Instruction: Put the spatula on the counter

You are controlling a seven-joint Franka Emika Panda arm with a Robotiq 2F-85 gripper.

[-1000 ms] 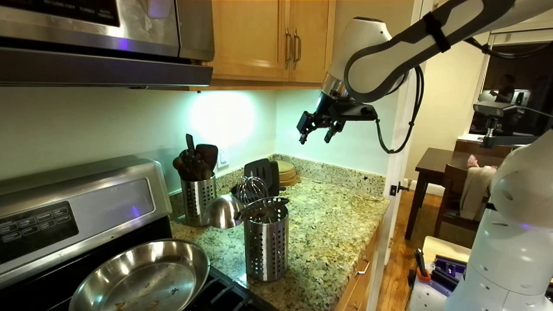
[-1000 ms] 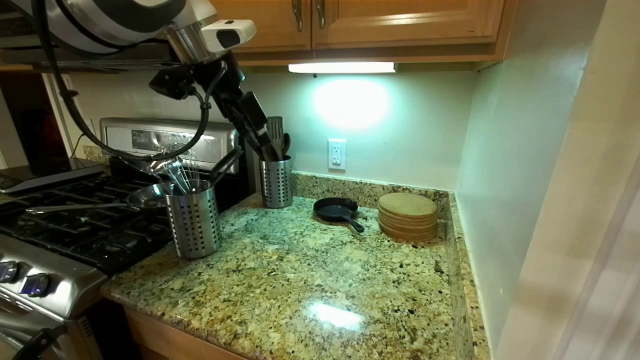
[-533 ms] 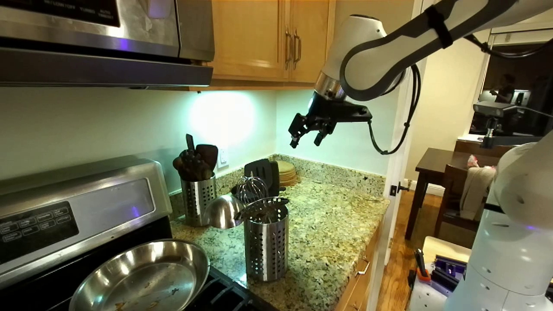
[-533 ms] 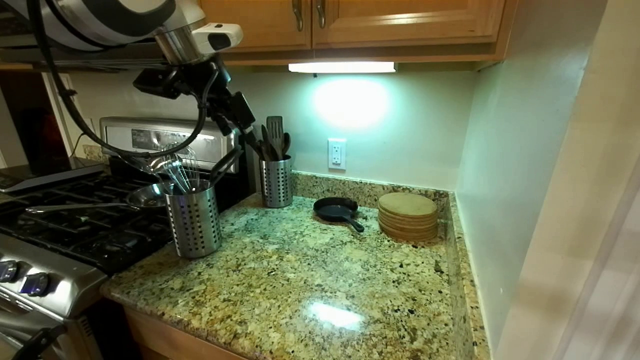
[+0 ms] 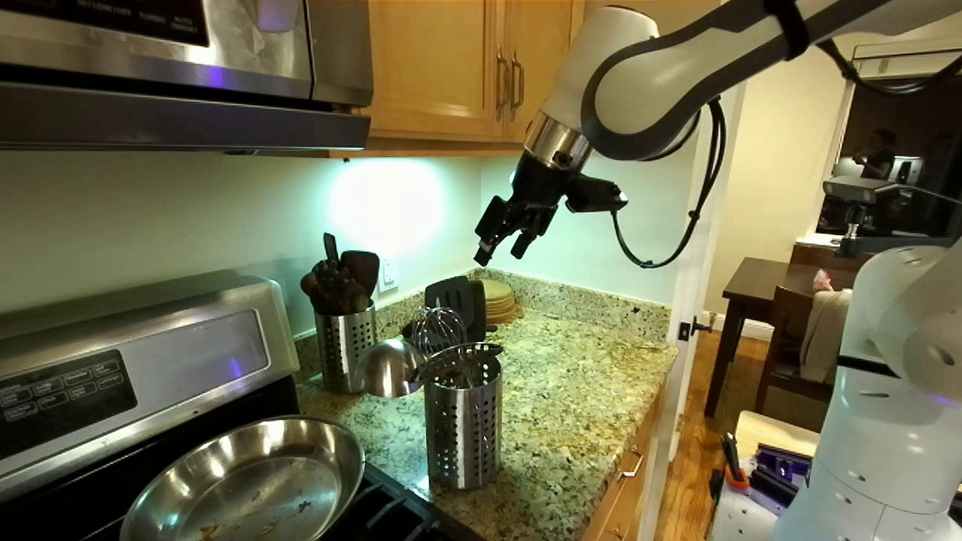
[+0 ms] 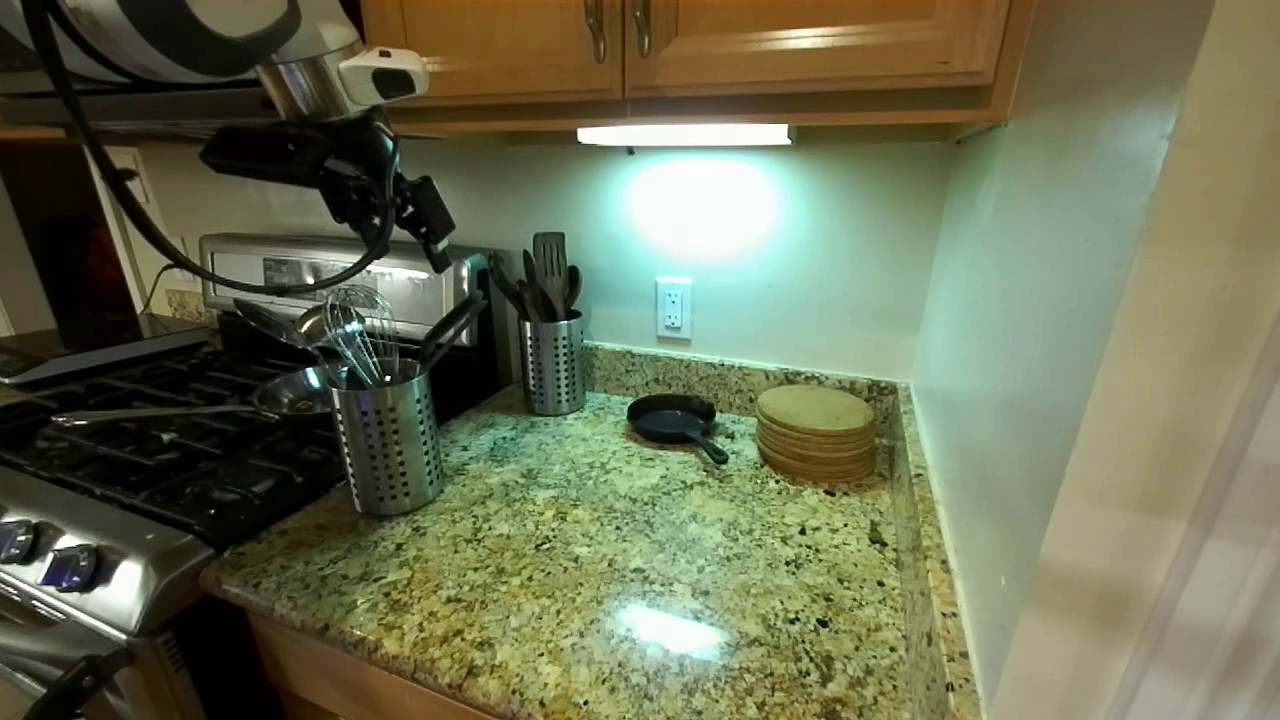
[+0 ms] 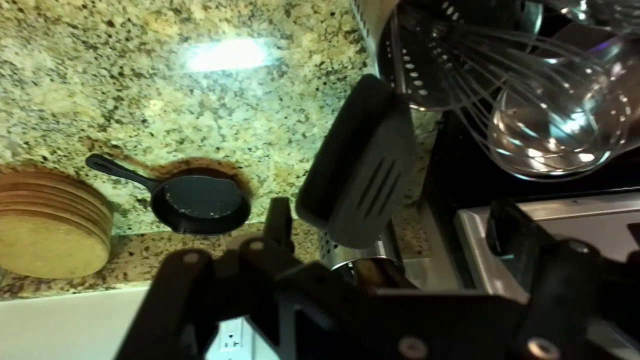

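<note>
My black gripper (image 5: 501,252) hangs in the air with its jaws wide apart and nothing between them. In an exterior view it hovers above the nearer perforated steel holder (image 6: 390,450), higher than the utensils. Two black flat-headed utensils lean from that holder: a slotted spatula (image 7: 372,190) and a plain-headed one (image 7: 345,130) overlapping it. Which is meant by the spatula I cannot tell. In the wrist view both heads lie between the fingers' lines, below and apart from them. The slotted head (image 5: 449,297) also shows in an exterior view. Speckled granite counter (image 6: 600,560) spreads around the holder.
A whisk (image 6: 365,335) and a ladle (image 5: 391,368) share the nearer holder. Behind stands another steel holder (image 6: 553,365) with dark utensils. A small black pan (image 6: 672,420) and a stack of round boards (image 6: 815,430) are at the back. The stove (image 6: 180,440) adjoins, under a microwave (image 5: 180,75).
My gripper has moved left in both exterior views and sunk a little in one of them, no longer overlapping the farther holder. It has stayed open; the utensils have not moved.
</note>
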